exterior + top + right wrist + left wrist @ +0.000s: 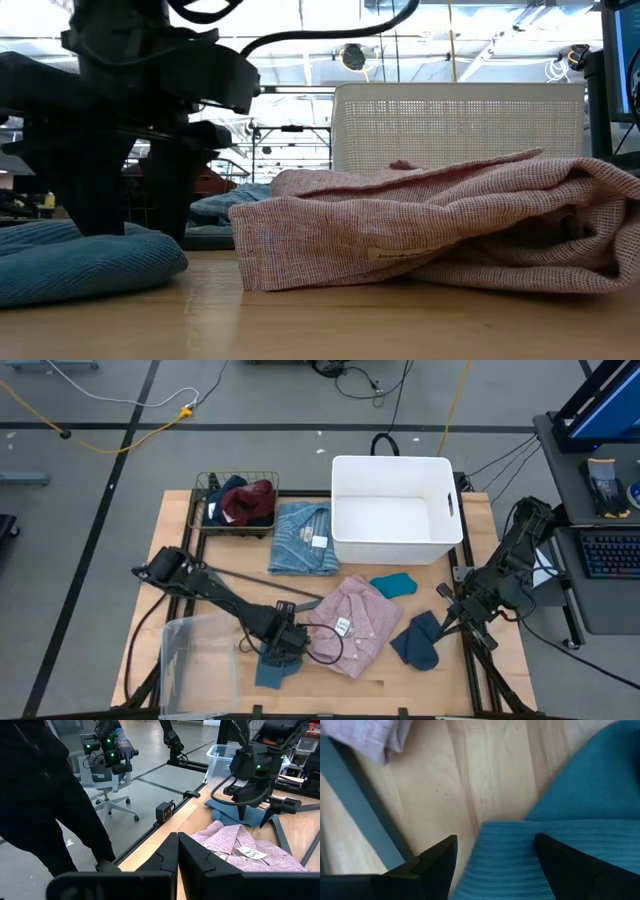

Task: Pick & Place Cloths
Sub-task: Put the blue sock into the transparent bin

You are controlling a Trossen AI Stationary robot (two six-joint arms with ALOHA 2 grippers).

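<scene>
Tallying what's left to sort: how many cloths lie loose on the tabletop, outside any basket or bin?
5. Slate-blue piece under the left pincer; pink shirt centre; teal piece beside it; navy piece right; striped shirt behind. More may be hidden underneath.

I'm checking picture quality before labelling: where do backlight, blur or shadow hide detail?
Low view: bright windows behind leave the left claw a black silhouette, while the pink shirt reads clearly. Left wrist view: the slate-blue cloth and the open fingers are softly blurred. Right wrist view: the right claw is dark and featureless up close. High view: evenly lit, soft shadows only.
</scene>
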